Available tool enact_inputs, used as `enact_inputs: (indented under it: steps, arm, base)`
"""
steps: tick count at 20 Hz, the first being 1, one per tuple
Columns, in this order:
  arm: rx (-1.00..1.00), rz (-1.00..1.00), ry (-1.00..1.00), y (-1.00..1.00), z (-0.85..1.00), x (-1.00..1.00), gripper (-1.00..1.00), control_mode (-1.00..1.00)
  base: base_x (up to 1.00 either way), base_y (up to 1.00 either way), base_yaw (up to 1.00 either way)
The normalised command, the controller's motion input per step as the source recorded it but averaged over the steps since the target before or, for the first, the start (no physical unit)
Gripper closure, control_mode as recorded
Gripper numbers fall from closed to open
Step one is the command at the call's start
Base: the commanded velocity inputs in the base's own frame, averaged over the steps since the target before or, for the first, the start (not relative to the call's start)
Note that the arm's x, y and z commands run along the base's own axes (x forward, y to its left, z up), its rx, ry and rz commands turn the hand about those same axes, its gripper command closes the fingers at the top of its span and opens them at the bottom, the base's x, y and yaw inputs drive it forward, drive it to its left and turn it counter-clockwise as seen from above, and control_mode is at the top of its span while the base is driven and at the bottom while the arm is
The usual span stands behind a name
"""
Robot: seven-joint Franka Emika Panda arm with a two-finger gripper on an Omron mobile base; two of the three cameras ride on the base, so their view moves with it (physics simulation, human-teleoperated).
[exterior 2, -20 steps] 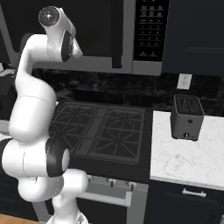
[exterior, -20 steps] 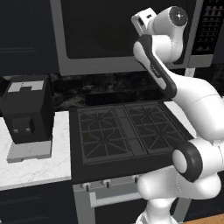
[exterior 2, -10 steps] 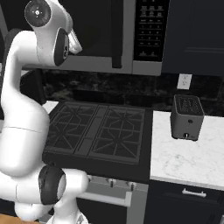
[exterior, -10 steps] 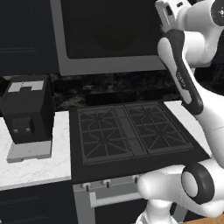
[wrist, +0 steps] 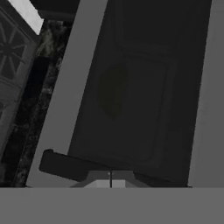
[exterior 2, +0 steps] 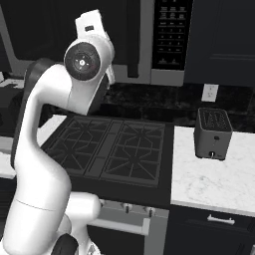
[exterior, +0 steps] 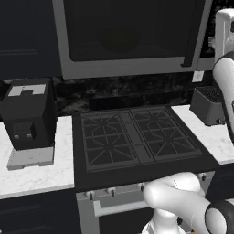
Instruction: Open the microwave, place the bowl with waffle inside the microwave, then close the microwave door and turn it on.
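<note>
Microwave (exterior: 132, 36) sits above the stove (exterior: 137, 139), door shut. Microwave door (exterior: 128, 32) fills the top of the left base view; its dark bar handle (exterior: 189, 34) runs vertically at the 3 o'clock edge of the glass. Black button panel (exterior 2: 172, 32) is at 12 o'clock in the right base view, just right of the door.

Arm is raised high, wrist level with the microwave. Hand view is rolled: the door glass (wrist: 131, 92) covers most of it, the handle (wrist: 65, 166) lies at about 7 o'clock, close to the camera. A faint round shape behind the glass, near centre, is possibly something inside, too dark to tell.

Hand state: cannot tell, fingertips are not resolved at the bottom of the hand view.

Toaster (exterior 2: 213, 133) stands on the white desk (exterior 2: 209, 182) at 3 o'clock of the stove. Coffee machine (exterior: 28, 116) stands on the desk at 9 o'clock in the left base view.
</note>
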Motion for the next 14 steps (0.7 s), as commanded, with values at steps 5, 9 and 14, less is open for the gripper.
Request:
enact_inputs:
  steps: [5, 9, 14]
  arm:
    - [0.19, 0.03, 0.0, -0.98, -0.03, 0.0, 1.0, -1.0]
    - [0.2, 0.05, 0.0, -0.97, -0.21, 0.01, 1.0, -1.0]
    - [0.2, 0.06, 0.0, -0.94, -0.38, 0.01, 1.0, -1.0]
  base:
    - [0.0, 0.0, 0.0]
    - [0.0, 0.0, 0.0]
    - [0.0, 0.0, 0.0]
